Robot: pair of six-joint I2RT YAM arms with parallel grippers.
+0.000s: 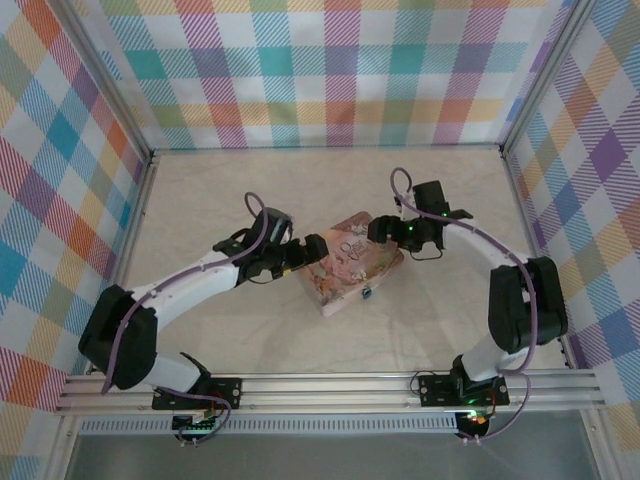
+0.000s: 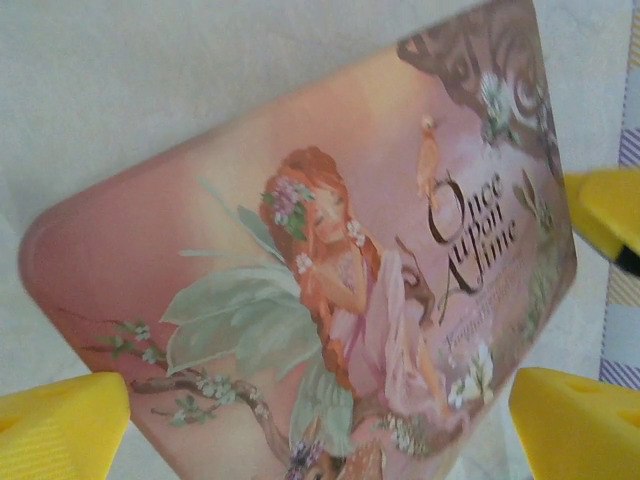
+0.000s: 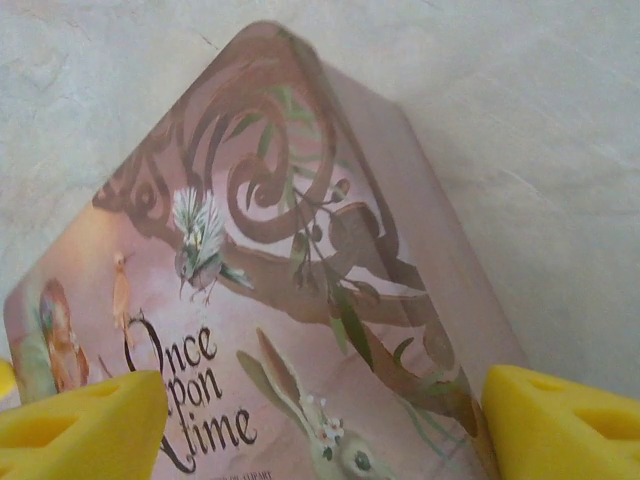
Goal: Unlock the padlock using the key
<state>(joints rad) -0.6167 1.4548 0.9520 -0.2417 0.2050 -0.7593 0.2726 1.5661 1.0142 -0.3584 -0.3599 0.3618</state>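
Note:
A flat pink picture box (image 1: 350, 265) lies in the middle of the table. My left gripper (image 1: 316, 250) is at its left corner and my right gripper (image 1: 381, 232) at its far right corner. In the left wrist view the left gripper (image 2: 320, 440) is open, its yellow fingers (image 2: 60, 425) standing wide on either side of the box lid (image 2: 330, 260). My right gripper (image 3: 320, 430) is open too, with one yellow finger (image 3: 80, 425) over the lid (image 3: 290, 300) and the other at the box's side edge. The key is out of view.
A small dark-blue padlock (image 1: 368, 292) sits at the box's near edge. Checked walls (image 1: 330, 70) enclose the cream table (image 1: 200, 190) on three sides. A metal rail (image 1: 330, 385) with both arm bases runs along the front.

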